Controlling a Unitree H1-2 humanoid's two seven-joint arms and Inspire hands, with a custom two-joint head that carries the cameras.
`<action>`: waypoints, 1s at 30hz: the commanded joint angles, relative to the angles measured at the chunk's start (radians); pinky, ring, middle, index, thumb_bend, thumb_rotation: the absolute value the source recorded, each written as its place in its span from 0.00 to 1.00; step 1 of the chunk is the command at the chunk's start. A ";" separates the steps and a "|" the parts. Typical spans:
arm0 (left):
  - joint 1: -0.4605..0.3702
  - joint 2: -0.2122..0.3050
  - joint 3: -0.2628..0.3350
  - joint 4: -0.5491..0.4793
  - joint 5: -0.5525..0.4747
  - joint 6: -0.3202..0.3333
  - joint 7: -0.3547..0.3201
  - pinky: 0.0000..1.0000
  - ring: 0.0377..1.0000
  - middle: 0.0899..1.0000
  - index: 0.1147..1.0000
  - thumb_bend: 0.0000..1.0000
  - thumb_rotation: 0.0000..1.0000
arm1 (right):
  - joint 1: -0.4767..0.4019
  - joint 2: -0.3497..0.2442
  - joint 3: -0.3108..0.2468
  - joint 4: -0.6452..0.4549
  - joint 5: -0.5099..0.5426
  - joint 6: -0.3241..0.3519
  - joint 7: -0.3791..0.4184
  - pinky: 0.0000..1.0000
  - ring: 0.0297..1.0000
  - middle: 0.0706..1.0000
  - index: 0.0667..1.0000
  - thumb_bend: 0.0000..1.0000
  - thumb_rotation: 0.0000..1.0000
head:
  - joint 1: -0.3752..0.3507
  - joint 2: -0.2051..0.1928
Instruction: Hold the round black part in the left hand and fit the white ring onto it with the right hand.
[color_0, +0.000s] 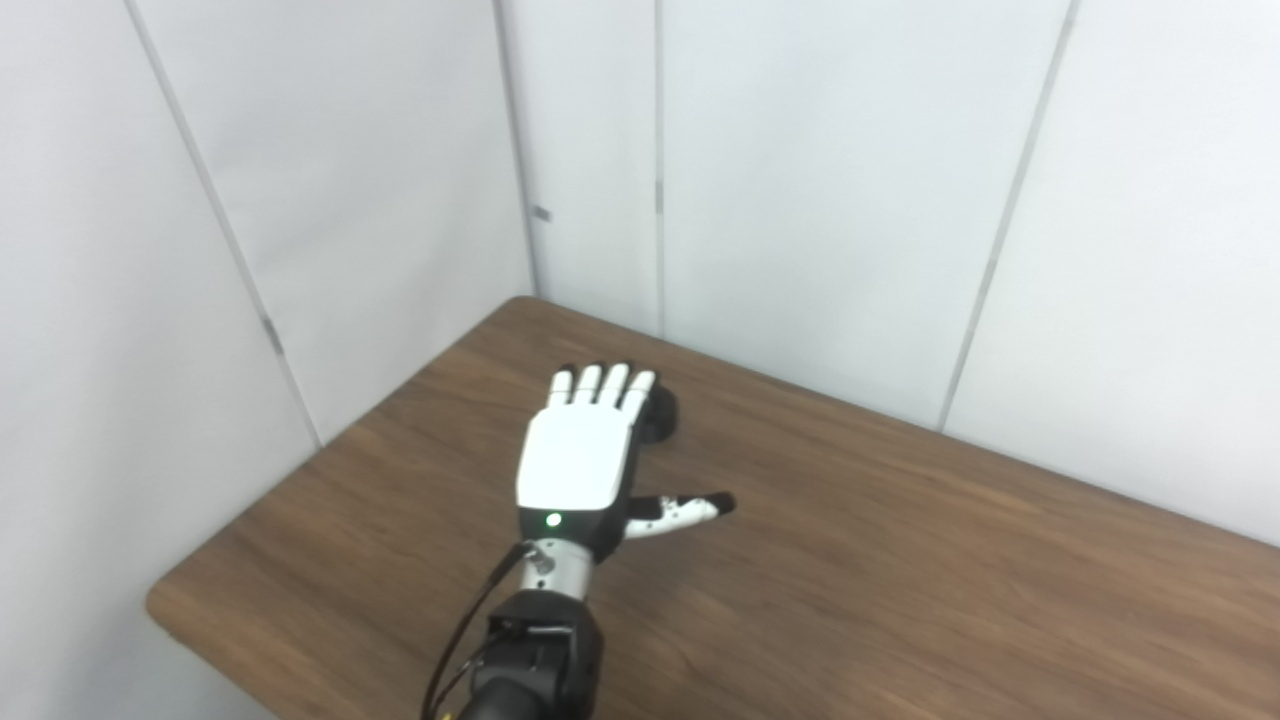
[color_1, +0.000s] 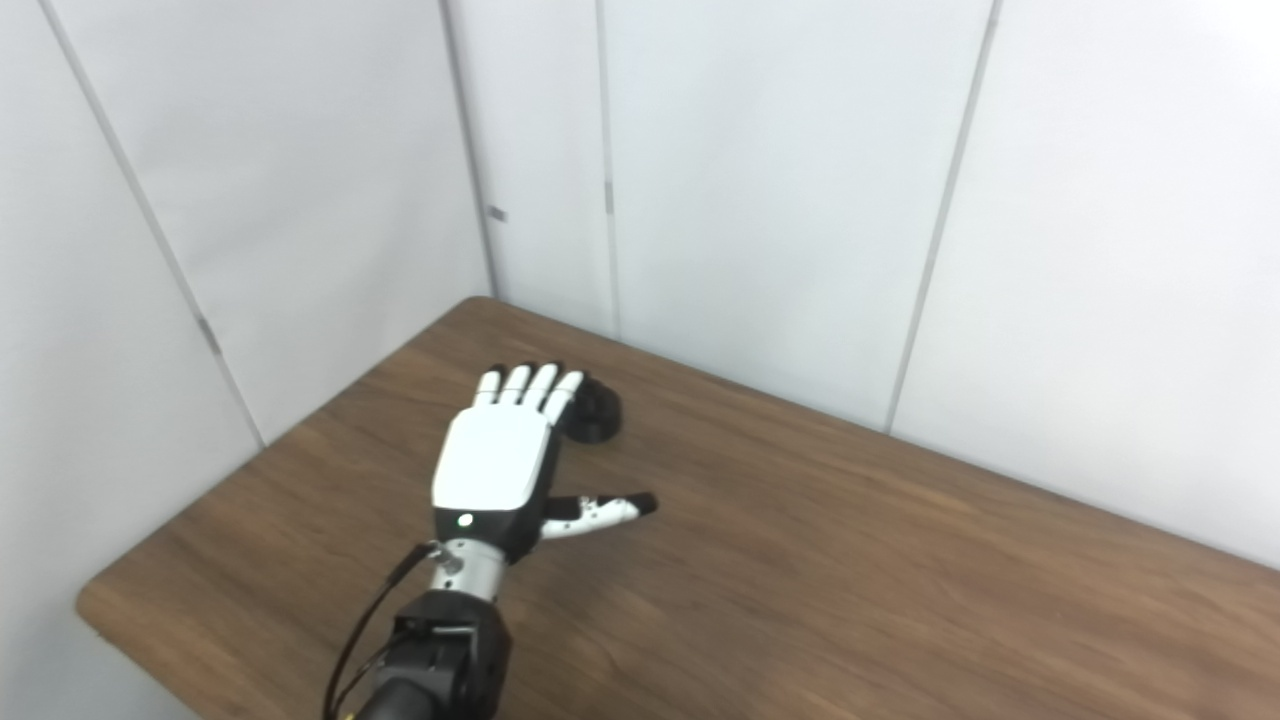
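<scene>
Left of frame centre, my left hand (color_0: 573, 458) lies palm down over the wooden table (color_0: 900, 560), fingers (color_0: 600, 385) extended and apart, thumb (color_0: 690, 510) splayed toward the right; it grasps nothing. Right beside the index finger, partly hidden by it, the round black part (color_1: 595, 408) sits on the table, near its far edge; whether the fingertips touch it, I cannot tell. My right hand lies outside both views.
</scene>
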 joint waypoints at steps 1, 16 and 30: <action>-0.030 0.014 0.008 -0.003 0.004 0.027 0.028 1.00 0.97 0.96 0.93 0.93 0.81 | 0.059 0.007 -0.001 0.102 0.009 0.000 0.012 1.00 1.00 1.00 1.00 0.68 0.85 | -0.001 0.003; -0.069 0.091 0.020 0.142 -0.052 0.127 0.060 1.00 1.00 0.99 0.94 0.93 0.77 | 0.073 -0.006 -0.002 0.067 0.000 0.046 0.003 1.00 1.00 1.00 1.00 0.78 0.82 | -0.009 0.024; -0.150 0.155 0.062 0.339 -0.160 0.153 0.125 1.00 0.97 0.99 0.94 0.93 0.69 | 0.089 -0.002 0.000 0.064 -0.003 0.021 0.019 1.00 1.00 1.00 1.00 0.73 0.83 | -0.038 0.027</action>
